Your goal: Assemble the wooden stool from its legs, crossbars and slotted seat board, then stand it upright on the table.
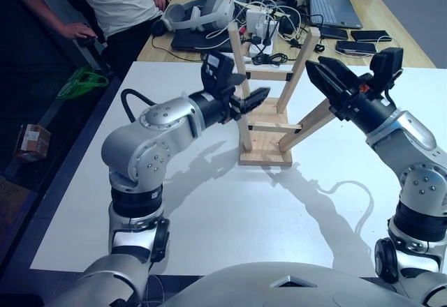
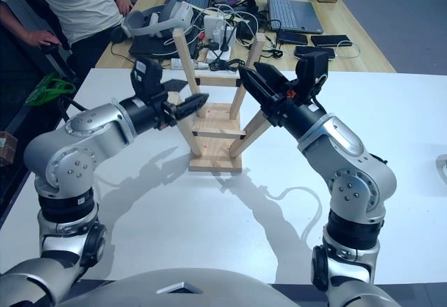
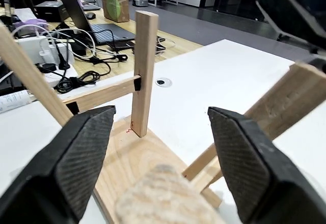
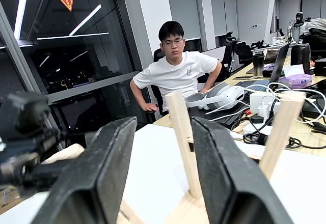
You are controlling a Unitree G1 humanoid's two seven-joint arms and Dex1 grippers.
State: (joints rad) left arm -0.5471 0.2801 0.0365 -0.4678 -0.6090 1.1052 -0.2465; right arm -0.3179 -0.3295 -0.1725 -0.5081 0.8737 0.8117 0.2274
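Black-padded left tool [image 1: 250, 105] gapes wide around the near left leg [image 1: 245, 134] of the wooden stool [image 1: 265, 129], upside down with its seat board [image 1: 269, 156] flat on the white bench [image 1: 209, 202], while the right tool [image 1: 316, 75], fingers parted, hovers by the outward-leaning leg [image 1: 307, 124].

Left fingers [image 3: 84, 158] and right fingers [image 4: 97, 178] spread apart.

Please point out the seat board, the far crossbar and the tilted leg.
seat board [image 1: 265, 148], left eye view, bare near end of the board.
far crossbar [image 1: 269, 75], left eye view, its middle.
tilted leg [image 1: 306, 127], left eye view, halfway along it.
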